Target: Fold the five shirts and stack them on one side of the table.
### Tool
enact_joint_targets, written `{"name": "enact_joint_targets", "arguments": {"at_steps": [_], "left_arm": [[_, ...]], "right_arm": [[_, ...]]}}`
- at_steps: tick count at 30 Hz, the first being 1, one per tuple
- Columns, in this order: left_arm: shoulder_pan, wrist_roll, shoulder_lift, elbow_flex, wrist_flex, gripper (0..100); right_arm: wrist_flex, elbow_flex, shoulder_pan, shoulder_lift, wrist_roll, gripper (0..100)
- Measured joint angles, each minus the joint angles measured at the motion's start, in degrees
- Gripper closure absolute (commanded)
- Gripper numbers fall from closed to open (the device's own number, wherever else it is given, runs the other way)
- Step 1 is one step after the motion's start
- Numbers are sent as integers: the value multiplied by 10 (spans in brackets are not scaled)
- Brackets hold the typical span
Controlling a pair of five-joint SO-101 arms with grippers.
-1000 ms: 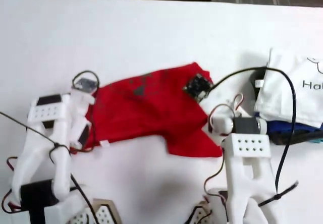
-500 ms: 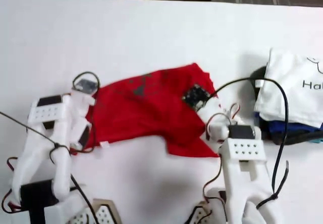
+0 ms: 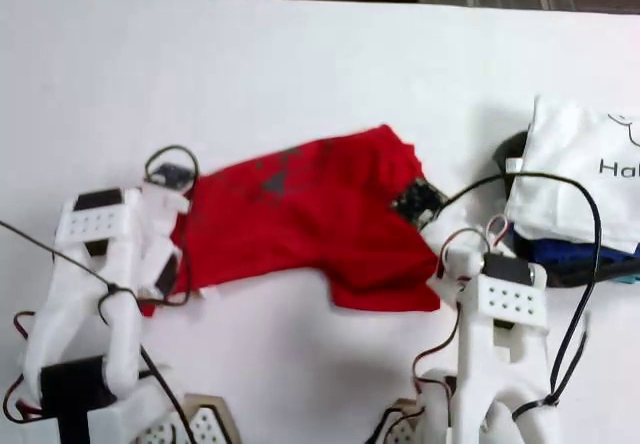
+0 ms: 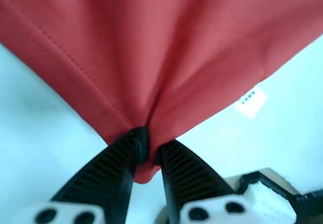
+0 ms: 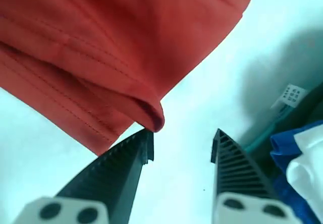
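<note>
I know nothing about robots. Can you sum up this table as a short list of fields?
in work: red shirt, lying rumpled on the table
left gripper: shut on one end of the red shirt
right gripper: open at the other end, gripping nothing
stack: white shirt on top of blue fabric, beside the right arm

Passing room over far table point(image 3: 300, 64), red shirt point(image 3: 300, 214) mid-table, folded stack point(image 3: 580, 184) near right tool point(image 5: 181, 135)

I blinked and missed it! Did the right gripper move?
Yes. In the high view the right gripper slid across the red shirt to its edge, toward the shirt stack.
</note>
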Motion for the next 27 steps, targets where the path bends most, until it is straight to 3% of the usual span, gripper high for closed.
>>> {"name": "enact_joint_targets", "arguments": {"at_steps": [7, 14, 16, 19, 27], "left_arm": [[0, 0, 0, -95, 82, 972], [0, 0, 0, -239, 208, 971], [0, -9, 0, -251, 216, 931], [0, -20, 0, -251, 219, 786], [0, -21, 0, -215, 171, 810]], "right_arm": [[-4, -35, 0, 0, -2, 800], [-4, -121, 0, 0, -62, 800], [-4, -143, -7, 1, -75, 800], [-4, -156, -33, 1, -93, 800], [-4, -156, -94, 1, -121, 800]]}}
